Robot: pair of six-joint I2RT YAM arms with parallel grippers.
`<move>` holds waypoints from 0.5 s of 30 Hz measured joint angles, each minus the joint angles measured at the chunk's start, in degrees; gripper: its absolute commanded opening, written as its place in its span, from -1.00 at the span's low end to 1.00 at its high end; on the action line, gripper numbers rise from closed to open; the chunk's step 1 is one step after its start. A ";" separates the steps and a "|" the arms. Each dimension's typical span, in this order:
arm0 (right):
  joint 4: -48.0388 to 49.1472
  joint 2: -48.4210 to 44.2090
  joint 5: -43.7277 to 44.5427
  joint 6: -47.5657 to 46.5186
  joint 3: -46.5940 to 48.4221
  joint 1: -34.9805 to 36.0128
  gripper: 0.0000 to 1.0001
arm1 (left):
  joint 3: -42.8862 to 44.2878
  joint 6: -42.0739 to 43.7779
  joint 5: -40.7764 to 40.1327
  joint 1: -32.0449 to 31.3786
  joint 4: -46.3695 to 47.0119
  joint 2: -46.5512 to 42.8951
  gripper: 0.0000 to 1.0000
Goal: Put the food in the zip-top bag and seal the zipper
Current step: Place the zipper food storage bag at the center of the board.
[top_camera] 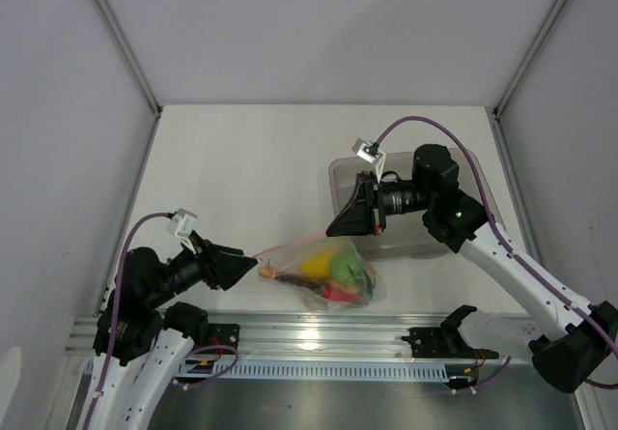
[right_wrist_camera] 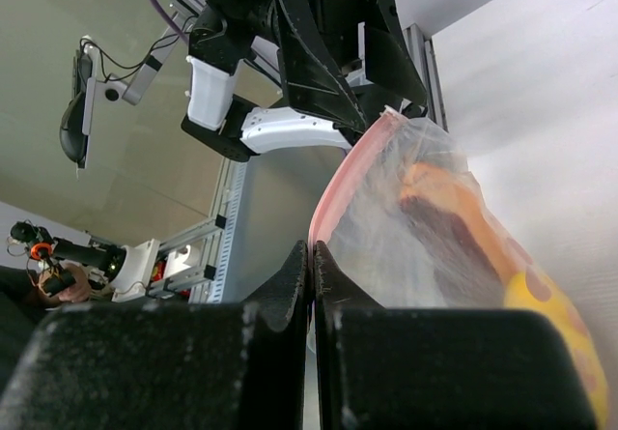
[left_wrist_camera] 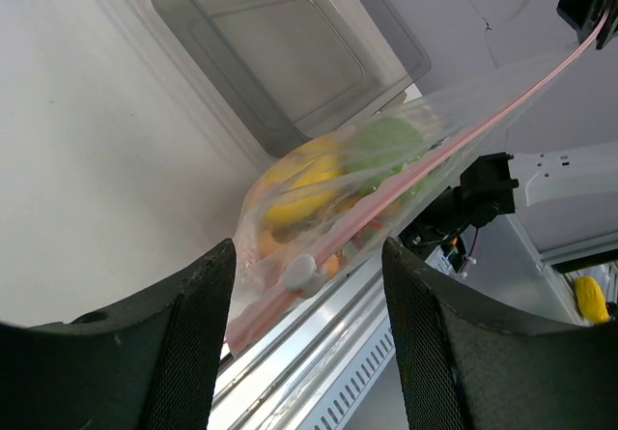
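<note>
The zip-top bag (top_camera: 333, 273) hangs between both grippers above the table's near edge, with the food inside: a yellow-orange fruit (left_wrist_camera: 299, 184), a green round fruit (left_wrist_camera: 386, 145) and red and orange pieces. The pinkish-red zipper (left_wrist_camera: 463, 135) runs taut up to the right. My right gripper (right_wrist_camera: 311, 251) is shut on the zipper's right end (top_camera: 333, 229). My left gripper (left_wrist_camera: 309, 256) is open, its fingers (left_wrist_camera: 183, 353) either side of the bag's left corner, where a small whitish slider (left_wrist_camera: 299, 271) sits on the strip. The bag also shows in the right wrist view (right_wrist_camera: 435, 217).
The grey translucent rigid bin (top_camera: 415, 208) stands on the table behind the right gripper and looks empty in the left wrist view (left_wrist_camera: 280, 53). The aluminium rail (top_camera: 319, 338) of the arm mount runs just below the bag.
</note>
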 measured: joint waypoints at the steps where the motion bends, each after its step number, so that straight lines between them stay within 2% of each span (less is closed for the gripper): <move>1: 0.11 0.13 -0.15 0.13 0.00 -0.04 -1.00 | 0.00 0.02 -0.02 0.00 0.26 0.15 0.28; 15: 0.70 1.01 -0.74 1.62 -0.02 -1.20 -1.00 | -0.20 0.37 -1.01 0.00 1.20 1.79 0.06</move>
